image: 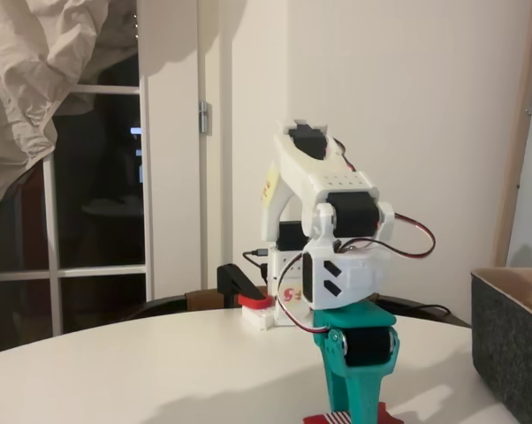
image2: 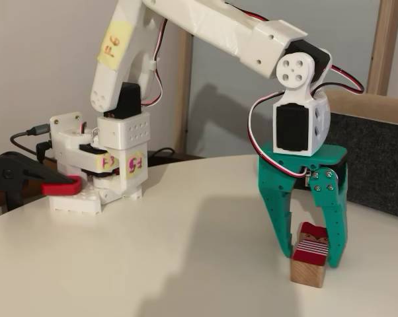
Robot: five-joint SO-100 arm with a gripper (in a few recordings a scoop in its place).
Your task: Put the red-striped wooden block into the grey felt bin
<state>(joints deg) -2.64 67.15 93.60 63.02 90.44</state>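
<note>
Hand (image2: 309,254) pointing straight down, green fingers (image2: 273,211) spread narrowly on either side of the red-striped wooden block (image2: 311,263), which lies on the table (image2: 172,251); I can't tell if they actually touch it. White arm (image2: 205,26) arches over from its base (image2: 113,165) at left in this fixed view, wrist bent down. Grey felt bin (image2: 377,165) stands just behind the hand, at right. Red-and-black clamp (image2: 34,179) sits by the base.

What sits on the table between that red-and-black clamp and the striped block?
Bare tabletop lies between the clamp and the red-striped wooden block.
</note>
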